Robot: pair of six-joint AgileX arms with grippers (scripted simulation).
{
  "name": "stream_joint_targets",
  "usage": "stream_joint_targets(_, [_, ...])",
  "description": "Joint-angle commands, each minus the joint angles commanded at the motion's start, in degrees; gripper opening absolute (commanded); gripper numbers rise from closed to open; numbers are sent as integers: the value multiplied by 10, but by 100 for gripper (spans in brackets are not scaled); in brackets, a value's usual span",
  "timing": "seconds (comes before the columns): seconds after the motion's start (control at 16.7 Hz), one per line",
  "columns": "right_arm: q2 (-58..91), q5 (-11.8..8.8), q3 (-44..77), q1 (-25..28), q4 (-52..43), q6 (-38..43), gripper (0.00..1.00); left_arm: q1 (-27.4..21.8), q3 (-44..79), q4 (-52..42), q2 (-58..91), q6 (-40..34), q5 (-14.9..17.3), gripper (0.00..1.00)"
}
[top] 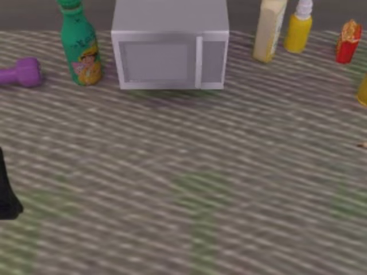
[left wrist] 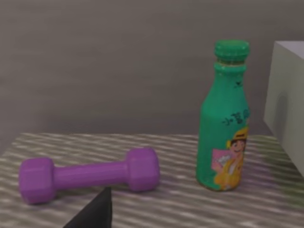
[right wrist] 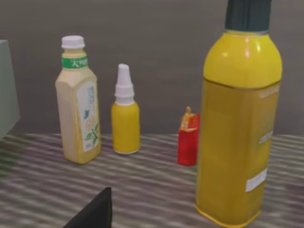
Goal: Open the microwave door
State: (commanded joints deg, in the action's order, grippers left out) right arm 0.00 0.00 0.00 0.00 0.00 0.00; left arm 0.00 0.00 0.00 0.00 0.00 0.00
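The microwave (top: 170, 43) stands at the back middle of the table in the top view, a light-grey box. Its microwave door (top: 157, 61) lies flat against the front, its darker window facing me, with the narrow control strip (top: 213, 61) to its right. My left gripper (left wrist: 95, 213) is far off at the table's left edge, low and in front of the purple dumbbell; only a black tip of it shows. My right gripper (right wrist: 95, 211) is at the right side, also just a black tip, and is out of the top view. Neither touches the microwave.
A green bottle (top: 81, 46) and a purple dumbbell (top: 22, 73) stand left of the microwave. To its right are a cream bottle (top: 270, 30), a small yellow squeeze bottle (top: 299, 27) and a red carton (top: 348, 41). A large yellow bottle (right wrist: 240, 118) stands close to my right gripper.
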Motion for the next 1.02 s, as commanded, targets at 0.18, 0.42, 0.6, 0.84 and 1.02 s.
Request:
stream_joint_targets(0.18, [0,0,0,0,0,0,100,-3,6,-2,6,-2,-1,100])
stream_joint_targets(0.42, [0,0,0,0,0,0,100,-38,89,-30,89,-32,-22,100])
stream_joint_targets(0.6, [0,0,0,0,0,0,100,-82,208,-69,215,-70,-50,100])
stream_joint_targets(0.84, [0,0,0,0,0,0,100,-155,404,-139,456,-130,-96,100])
stream_joint_targets(1.02, [0,0,0,0,0,0,100,-214,557,-197,661,-177,-131,100])
